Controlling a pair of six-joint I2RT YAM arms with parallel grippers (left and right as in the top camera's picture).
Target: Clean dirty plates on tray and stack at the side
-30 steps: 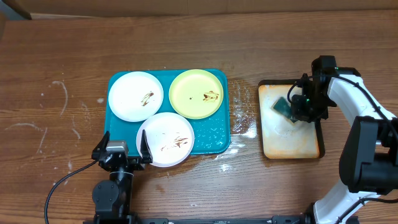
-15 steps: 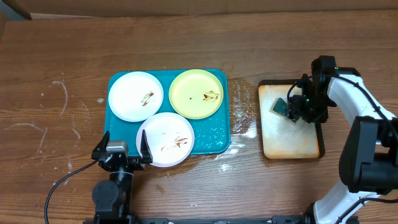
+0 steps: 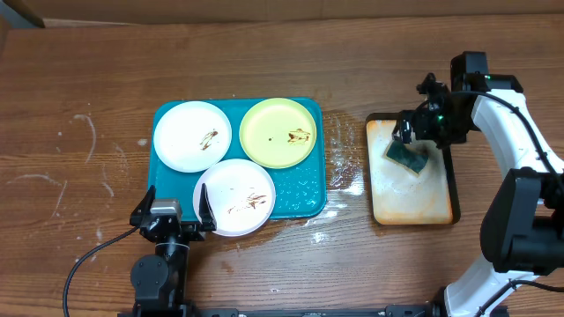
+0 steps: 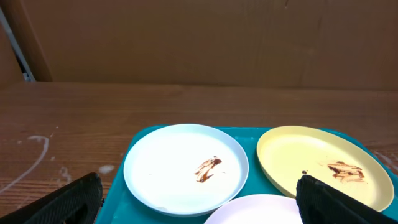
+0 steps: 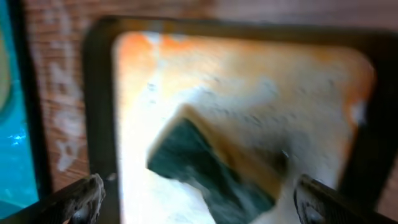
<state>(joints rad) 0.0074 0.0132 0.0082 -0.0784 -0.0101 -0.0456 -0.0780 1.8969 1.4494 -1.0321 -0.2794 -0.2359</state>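
Note:
Three smeared plates lie on the teal tray (image 3: 304,198): a white one (image 3: 192,135) at back left, a pale yellow-green one (image 3: 280,132) at back right, and a white one (image 3: 234,195) in front. My left gripper (image 3: 173,210) stands open at the tray's front edge, its fingers on either side of the front plate's left part. The left wrist view shows the back white plate (image 4: 186,167), the yellow-green plate (image 4: 323,167) and the left gripper (image 4: 199,205). My right gripper (image 3: 412,125) hangs open above a green-and-yellow sponge (image 3: 406,157) and holds nothing. The blurred sponge (image 5: 211,168) lies below the right gripper (image 5: 205,208).
The sponge rests on a smaller black-rimmed beige stained tray (image 3: 414,198), right of the teal tray. Water spots wet the wood (image 3: 344,176) between the two trays. White scuff marks (image 3: 88,132) cross the table at left. A cardboard wall (image 4: 199,37) stands behind the table.
My right gripper has opened and let go of the sponge, then risen and moved back a little. The sponge now lies loose on the beige tray. The left arm has not moved.

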